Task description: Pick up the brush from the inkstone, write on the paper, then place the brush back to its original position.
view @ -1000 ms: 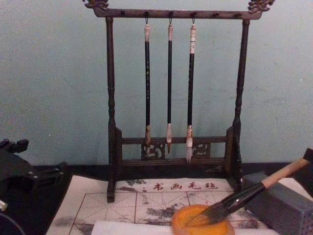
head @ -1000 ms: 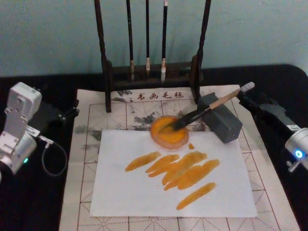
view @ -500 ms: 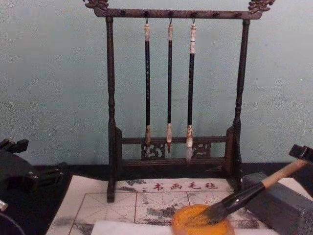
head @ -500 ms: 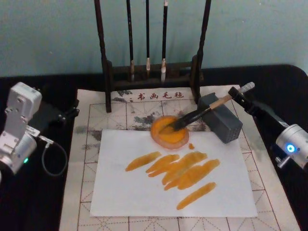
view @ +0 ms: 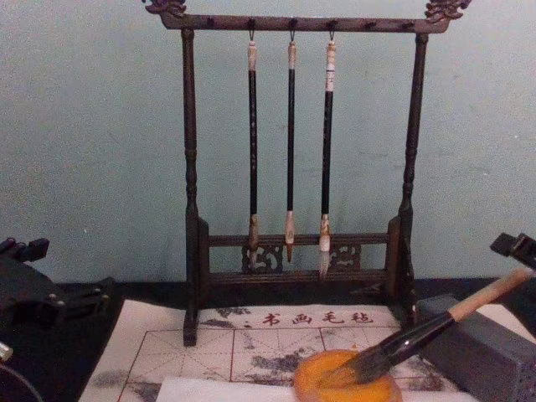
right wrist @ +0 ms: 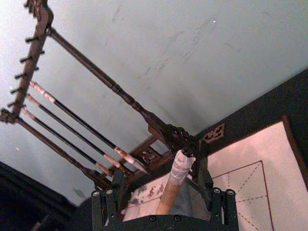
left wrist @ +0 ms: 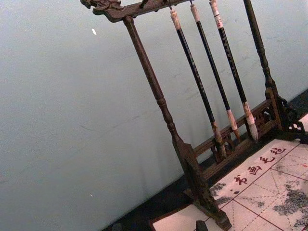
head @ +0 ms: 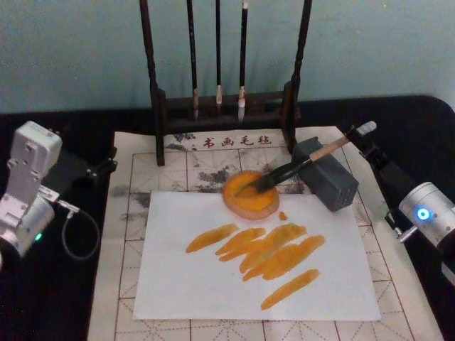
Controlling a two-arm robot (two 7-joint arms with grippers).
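The brush (head: pixel 298 165) lies slanted, its tan handle resting on the grey inkstone (head: pixel 334 185) and its dark bristles in a round orange dish (head: pixel 250 200). My right gripper (head: pixel 359 138) is at the brush's whitish wrapped end. In the right wrist view the gripper (right wrist: pixel 159 168) is open, one finger on each side of the brush (right wrist: pixel 175 183) without closing on it. The white paper (head: pixel 192 284) in front of the dish carries several orange strokes. In the chest view the brush (view: pixel 435 328) slopes up toward the right gripper (view: pixel 512 247). My left gripper (head: pixel 96 169) is parked at the table's left.
A dark wooden rack (head: pixel 220 106) with three thin hanging brushes stands behind the dish. A cream felt mat (head: pixel 128 234) with red grid lines and ink stains lies under the paper. Black table surface lies to either side of the mat.
My right arm has shifted inward toward the brush's end, and its gripper sits a little higher in the chest view. The brush and the left arm have not moved.
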